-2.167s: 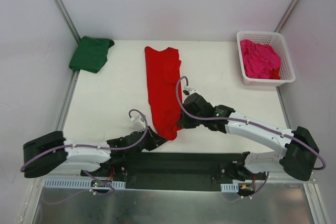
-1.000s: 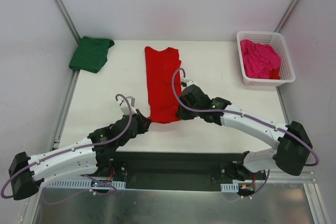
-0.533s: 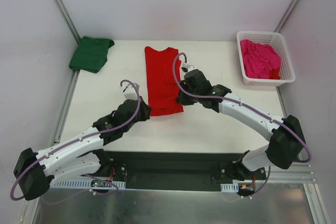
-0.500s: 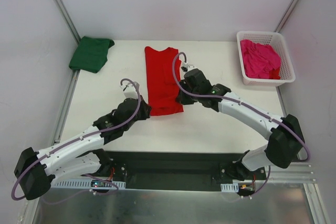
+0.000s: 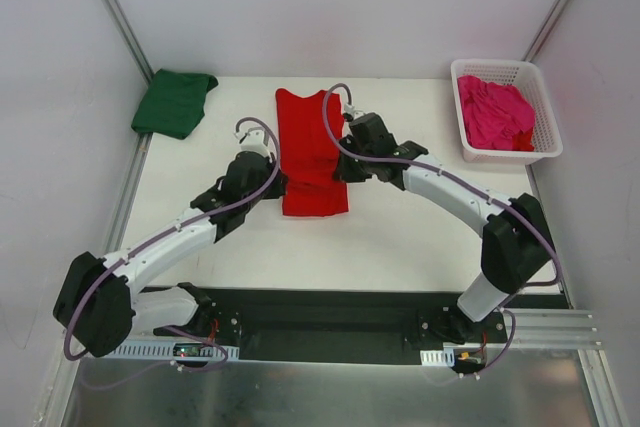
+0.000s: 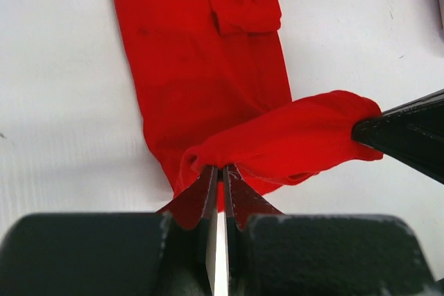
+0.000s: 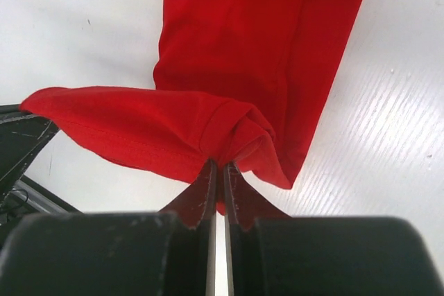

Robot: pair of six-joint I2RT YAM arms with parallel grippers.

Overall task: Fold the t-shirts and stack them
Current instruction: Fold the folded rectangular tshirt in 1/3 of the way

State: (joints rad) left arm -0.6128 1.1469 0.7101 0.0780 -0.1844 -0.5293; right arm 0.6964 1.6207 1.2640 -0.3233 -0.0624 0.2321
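Gripping the red t-shirt [image 5: 308,137], hem corners clamped inside left jaws and right jaws

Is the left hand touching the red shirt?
Touching. The left wrist view shows the left hand shut on the lifted hem of the red shirt.

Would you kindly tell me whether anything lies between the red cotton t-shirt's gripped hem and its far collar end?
Nothing visible does. The left gripper and right gripper hold the hem; the red cotton t-shirt ahead lies bare, the dark green t-shirt and white lattice basket aside.
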